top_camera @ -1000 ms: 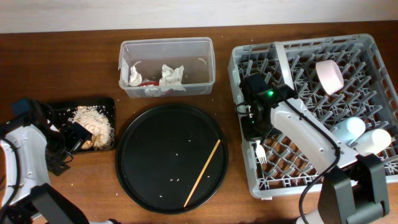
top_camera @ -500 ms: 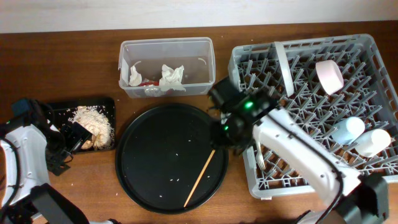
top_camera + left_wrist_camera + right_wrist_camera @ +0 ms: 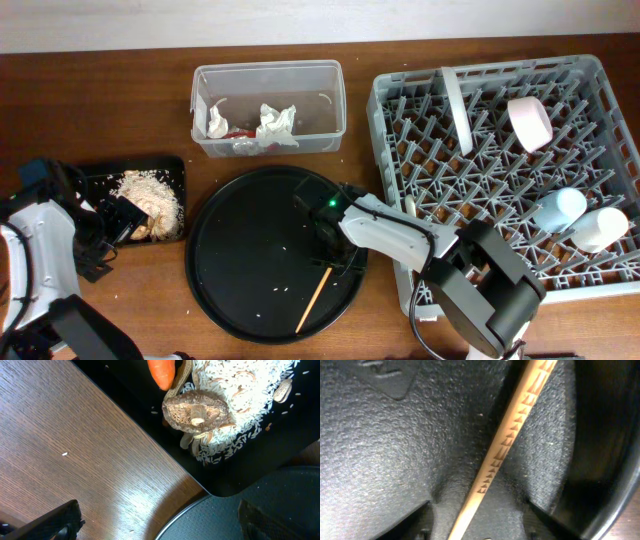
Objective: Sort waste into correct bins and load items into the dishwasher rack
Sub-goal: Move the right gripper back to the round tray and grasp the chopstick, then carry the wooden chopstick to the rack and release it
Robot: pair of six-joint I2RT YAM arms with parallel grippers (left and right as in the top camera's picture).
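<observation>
The right gripper (image 3: pixel 476 527) held its jaws released astride the chopstick (image 3: pixel 506 445). The left gripper (image 3: pixel 160 521), jaws likewise released, hung near the rice (image 3: pixel 240 390).

Right arm (image 3: pixel 392 231) reaching low leftward, jaws spread, left arm (image 3: pixel 40 240) bent, jaws apart

Chopstick (image 3: pixel 505 447): both ends cut off, running between the jaws; upper half hidden beneath right gripper (image 3: pixel 335 258) overhead. Carrot (image 3: pixel 162 372): ahead of left jaws, cropped by top edge.
</observation>
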